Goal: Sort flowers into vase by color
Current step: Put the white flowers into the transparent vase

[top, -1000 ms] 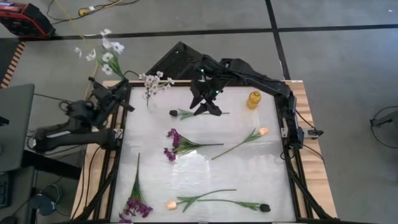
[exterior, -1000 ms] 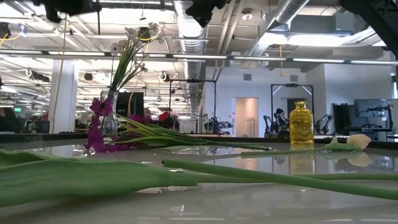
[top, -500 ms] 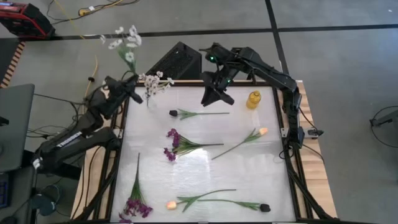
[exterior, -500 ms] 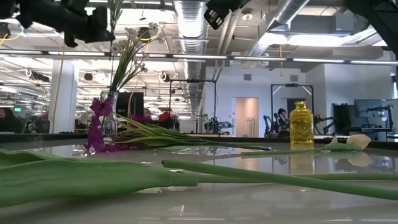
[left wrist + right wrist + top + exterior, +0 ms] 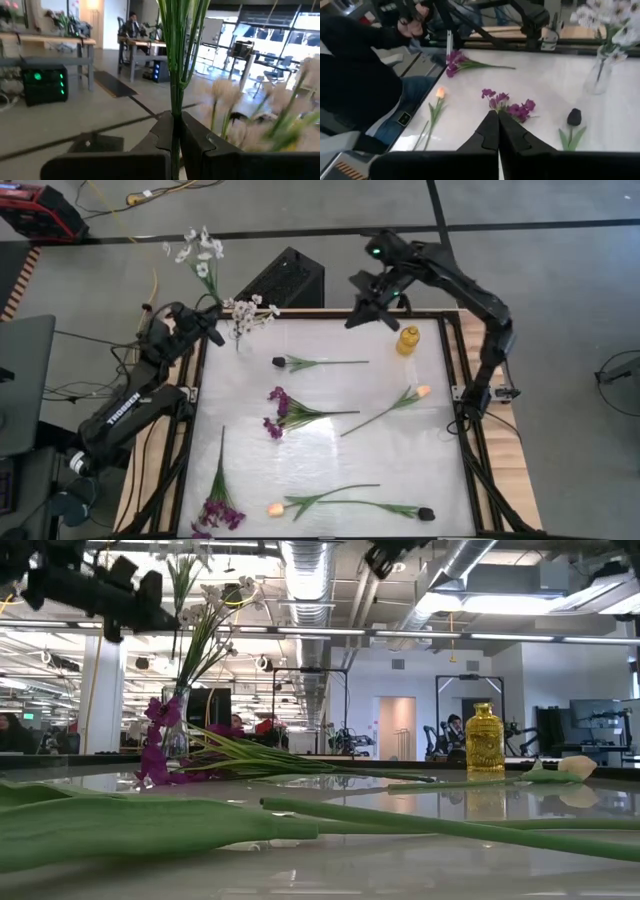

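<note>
Fingers of my left gripper (image 5: 175, 145) clamp a white sprig (image 5: 200, 255) upright, raised just beside the vase (image 5: 237, 338); my right gripper (image 5: 360, 315), fingers together, hovers well apart from it.

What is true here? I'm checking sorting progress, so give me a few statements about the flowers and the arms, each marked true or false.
1. The left gripper holds a white flower sprig by its green stem. True.
2. The right gripper carries a purple flower. False: its jaws are shut on nothing, raised over the table's far edge near the yellow bottle.
3. The clear vase at the table's far left corner already holds white blossoms. True.
4. Both peach tulips stand in the yellow bottle. False: one peach tulip lies mid-table, the other peach tulip near the front edge.
5. Three purple flowers lie on the table. False: two do.
</note>
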Available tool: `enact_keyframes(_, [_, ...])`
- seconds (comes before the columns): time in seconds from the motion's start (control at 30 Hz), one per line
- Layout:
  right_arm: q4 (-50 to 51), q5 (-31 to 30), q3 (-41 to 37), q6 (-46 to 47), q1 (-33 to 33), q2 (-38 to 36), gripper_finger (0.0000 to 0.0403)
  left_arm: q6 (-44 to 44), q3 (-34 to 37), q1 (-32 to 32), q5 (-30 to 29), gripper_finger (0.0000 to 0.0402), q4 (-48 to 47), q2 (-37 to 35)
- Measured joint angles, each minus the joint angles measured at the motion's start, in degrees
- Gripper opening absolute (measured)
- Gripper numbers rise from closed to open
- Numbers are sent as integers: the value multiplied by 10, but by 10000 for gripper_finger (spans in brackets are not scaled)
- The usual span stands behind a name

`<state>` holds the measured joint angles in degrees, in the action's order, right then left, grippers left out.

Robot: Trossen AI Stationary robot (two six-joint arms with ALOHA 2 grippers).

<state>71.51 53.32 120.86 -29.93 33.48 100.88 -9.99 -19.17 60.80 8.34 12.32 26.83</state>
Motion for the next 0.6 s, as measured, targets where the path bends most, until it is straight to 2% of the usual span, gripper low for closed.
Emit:
enact_keyframes(0.17, [-3,-62,-52,22,-26,-69,39,-32,80,0,-1,0,111,-40])
enact_keyframes(0.4, [-34,-105,-138,67,-64,-153,21,-43,117,-1,-2,0,116,-50])
enact_keyframes(0.6, [-75,-148,-218,107,-105,-208,33,-47,132,-1,7,0,119,-51])
